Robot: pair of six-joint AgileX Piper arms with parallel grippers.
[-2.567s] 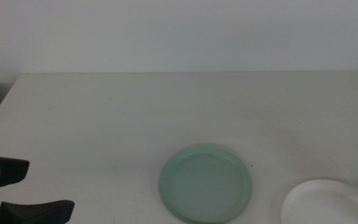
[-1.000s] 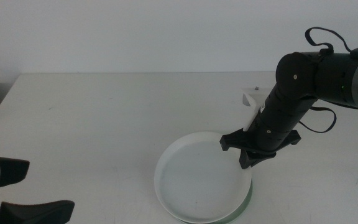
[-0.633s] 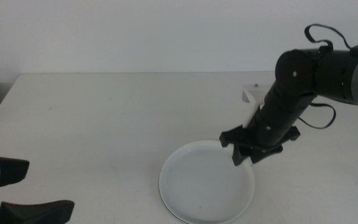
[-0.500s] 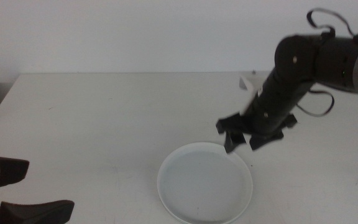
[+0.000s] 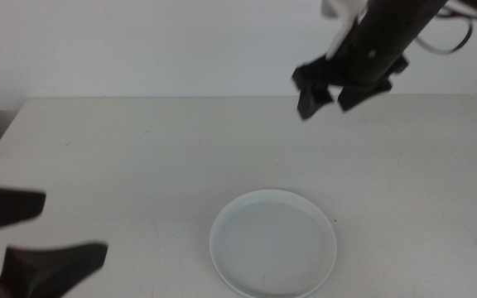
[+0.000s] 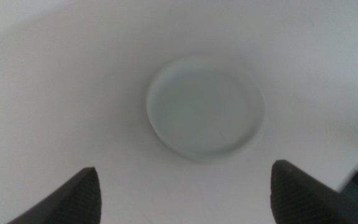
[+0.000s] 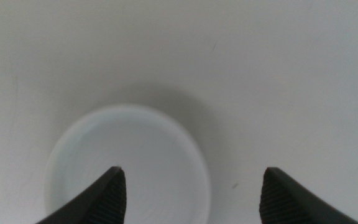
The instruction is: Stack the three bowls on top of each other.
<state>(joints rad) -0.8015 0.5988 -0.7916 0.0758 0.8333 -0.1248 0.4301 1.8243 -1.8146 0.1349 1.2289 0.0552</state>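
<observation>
While raised high above the table [image 5: 139, 149], right gripper [image 5: 331, 93] part open, empty, white bowl [image 5: 273, 242] below, left gripper [image 5: 31, 236] wide, starting to move.

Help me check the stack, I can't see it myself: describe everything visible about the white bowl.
The white bowl is shallow, round and plate-like, with a low rim and a smooth, glossy-looking inside that holds nothing. It sits upright and level toward the near edge of the white table. The green bowl lies beneath it. Nothing touches it: the right gripper is open high above, and the left gripper is open off to the side.
</observation>
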